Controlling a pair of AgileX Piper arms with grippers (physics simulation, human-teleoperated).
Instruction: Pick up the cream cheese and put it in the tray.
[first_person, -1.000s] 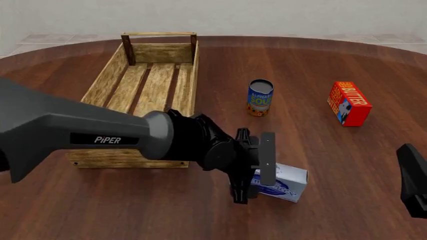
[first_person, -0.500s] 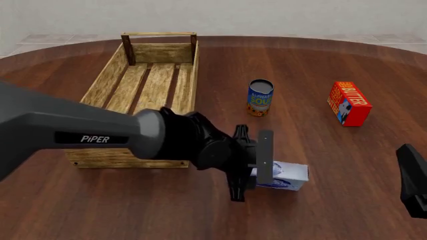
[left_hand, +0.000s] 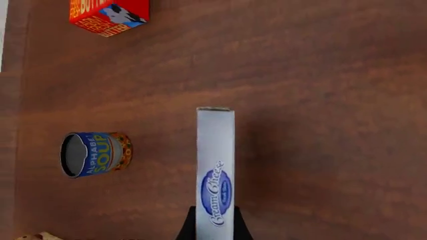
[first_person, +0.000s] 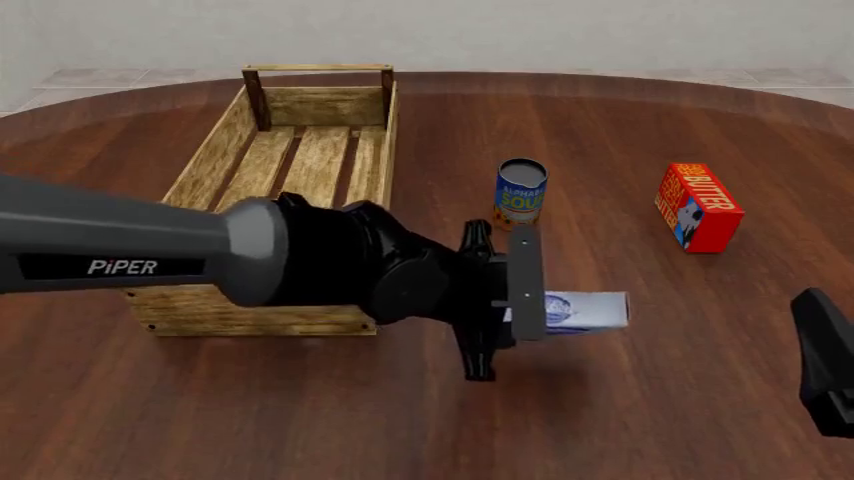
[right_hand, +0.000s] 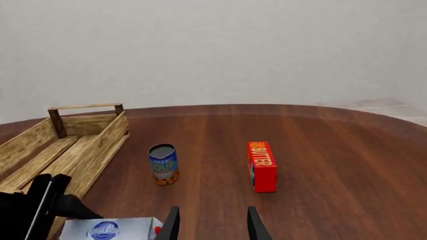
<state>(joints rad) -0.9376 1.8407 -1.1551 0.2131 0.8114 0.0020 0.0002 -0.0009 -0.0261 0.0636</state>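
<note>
Since a second ago the left arm's black gripper has lifted the flat white cream cheese box with the blue oval logo off the dark wooden table. The box sat on the table then; now it hangs level, edge-on to the front camera, and its shadow falls on the table below it. The arm itself has drawn back a little toward nine o'clock. The left wrist view shows the narrow side of the box pinched between the two dark fingers, so that claw is clamped on the cream cheese.

The long light-wood slatted tray with a bar handle stands at about ten o'clock from the box, well apart from it. The box is outside the tray, in the air near the tray's closest corner.

One blue alphabet soup can stands upright at twelve o'clock from the box. One red-orange butter box stands at about two o'clock. One tray, one cream cheese box.

The right arm's gripper waits at the front view's lower right edge, its two fingers spread apart around nothing.
</note>
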